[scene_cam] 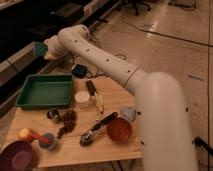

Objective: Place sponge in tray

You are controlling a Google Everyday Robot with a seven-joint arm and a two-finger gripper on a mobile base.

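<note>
The white arm (100, 55) reached far out to the left, above the floor behind the wooden table (75, 145). At its end the gripper (46, 49) held a teal sponge (40, 49) between its fingers, up in the air and beyond the back left corner of the green tray (44, 92). The sponge was not over the tray; it hung higher and a little behind it, near the dark shelves.

The tray itself lay on the back left part of the table. Just beside its right edge stood a small white cup (82, 99), and next to that lay a bottle (95, 95) on its side. In the front I saw an orange bowl (119, 129), with a black-handled spoon (97, 130) lying just to its left. A bunch of dark grapes (67, 122) lay in the middle, and a purple bowl (16, 156) sat at the front left corner.
</note>
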